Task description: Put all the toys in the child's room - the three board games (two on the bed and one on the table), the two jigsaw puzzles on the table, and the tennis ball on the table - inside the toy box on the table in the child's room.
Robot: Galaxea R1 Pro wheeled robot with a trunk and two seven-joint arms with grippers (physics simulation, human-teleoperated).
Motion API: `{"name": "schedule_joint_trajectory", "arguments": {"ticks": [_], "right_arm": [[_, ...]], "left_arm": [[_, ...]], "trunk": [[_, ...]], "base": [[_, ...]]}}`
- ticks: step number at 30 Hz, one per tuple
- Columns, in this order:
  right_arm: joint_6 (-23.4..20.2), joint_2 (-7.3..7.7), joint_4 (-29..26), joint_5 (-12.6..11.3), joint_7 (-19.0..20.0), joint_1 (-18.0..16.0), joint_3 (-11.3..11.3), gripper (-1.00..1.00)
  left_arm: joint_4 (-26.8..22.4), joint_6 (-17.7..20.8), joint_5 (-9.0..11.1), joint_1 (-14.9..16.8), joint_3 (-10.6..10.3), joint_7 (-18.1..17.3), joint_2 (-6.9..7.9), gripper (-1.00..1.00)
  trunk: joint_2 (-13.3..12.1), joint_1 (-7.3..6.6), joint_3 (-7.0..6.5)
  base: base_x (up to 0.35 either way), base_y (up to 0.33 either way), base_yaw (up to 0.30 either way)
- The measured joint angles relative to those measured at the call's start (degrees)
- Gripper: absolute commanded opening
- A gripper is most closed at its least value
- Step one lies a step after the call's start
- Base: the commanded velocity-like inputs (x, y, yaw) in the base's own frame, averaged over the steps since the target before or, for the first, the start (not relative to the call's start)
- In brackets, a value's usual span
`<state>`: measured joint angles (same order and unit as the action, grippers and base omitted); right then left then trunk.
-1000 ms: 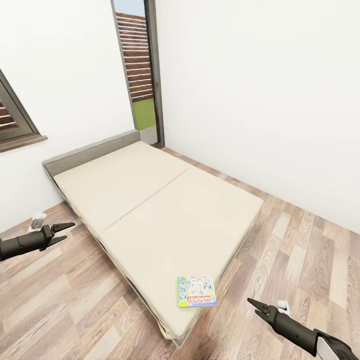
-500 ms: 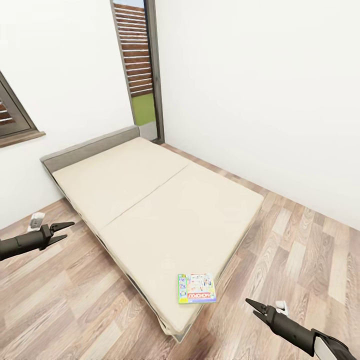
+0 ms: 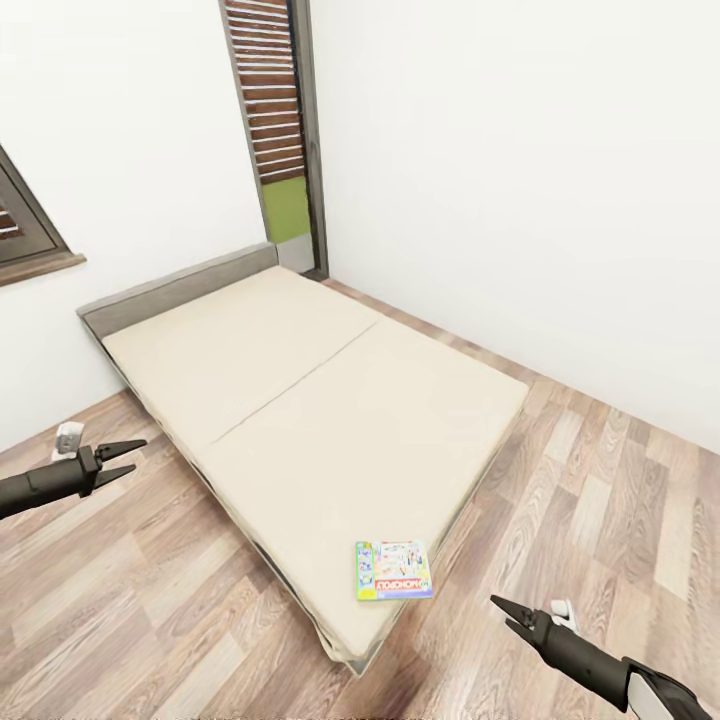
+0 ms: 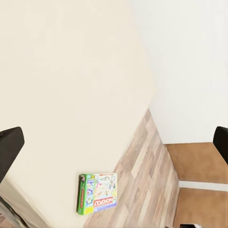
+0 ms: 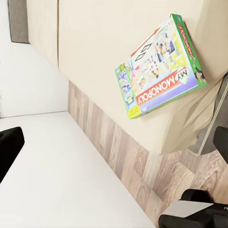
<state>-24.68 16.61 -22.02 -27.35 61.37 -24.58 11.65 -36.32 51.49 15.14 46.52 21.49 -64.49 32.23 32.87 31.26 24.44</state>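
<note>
Left gripper point(image 3: 128, 459): fingers are sitting spread in a narrow V, holding nothing. It's hanging over the wood floor point(image 3: 120, 590) at about 9 o'clock in the head view, off the long side of the bed point(image 3: 300, 400), apart from it. A small white-grey fixture is showing just behind it on the arm.

Right gripper point(image 3: 508, 614): fingers are also parted slightly, tips pointing toward 10 o'clock, gripping nothing. It's hovering over the floor at about 5 o'clock in the head view, near the foot corner of the bed, not touching it.

Monopoly box point(image 3: 393, 570) is lying flat on the mattress at the near foot corner, close to the edge, logo facing up. From the right gripper it's sitting at roughly 10 o'clock, near but clear of the fingertips. Right wrist view is showing the box point(image 5: 159, 69) with green sides, red logo band and cartoon art, resting just inside the mattress edge. Left wrist view is picking up the same box point(image 4: 97, 193) far off, at the mattress edge beside the floor.

Rest of the mattress is plain beige with one seam running across it. Grey headboard point(image 3: 180, 285) is sitting at 11 o'clock against the white wall point(image 3: 520, 180). Tall slatted window point(image 3: 275, 120) is at 12 o'clock in the corner; a dark-framed window point(image 3: 25, 235) is at 9 o'clock high.
</note>
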Motion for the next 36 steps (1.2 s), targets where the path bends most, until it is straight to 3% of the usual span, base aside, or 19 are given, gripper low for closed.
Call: {"name": "schedule_joint_trajectory", "arguments": {"ticks": [11,17,26,36], "right_arm": [[-0.29,-0.09,-6.53,-0.79,0.65,-0.01,0.24,1.00],[0.18,-0.16,-7.72,-0.90,0.94,-0.01,0.31,1.00],[0.50,-2.16,-9.67,-0.76,1.03,0.00,0.16,1.00],[0.56,-2.27,-10.21,-0.53,1.08,0.00,0.33,1.00]], "left_arm": [[0.16,0.22,-0.22,-0.06,-0.05,-4.90,0.06,1.00],[0.32,0.29,-0.28,-0.07,-0.02,-5.38,0.24,1.00],[0.35,0.37,-0.30,-0.07,-0.02,-5.47,0.24,1.00],[0.40,0.40,-0.25,-0.07,0.00,-5.47,0.25,1.00]], "trunk": [[0.00,0.00,1.04],[0.00,0.00,1.61],[0.00,0.00,2.46],[0.00,0.00,3.40]], "base": [[0.000,0.000,0.000],[0.000,0.000,0.000],[0.000,0.000,0.000],[0.000,0.000,0.000]]}}
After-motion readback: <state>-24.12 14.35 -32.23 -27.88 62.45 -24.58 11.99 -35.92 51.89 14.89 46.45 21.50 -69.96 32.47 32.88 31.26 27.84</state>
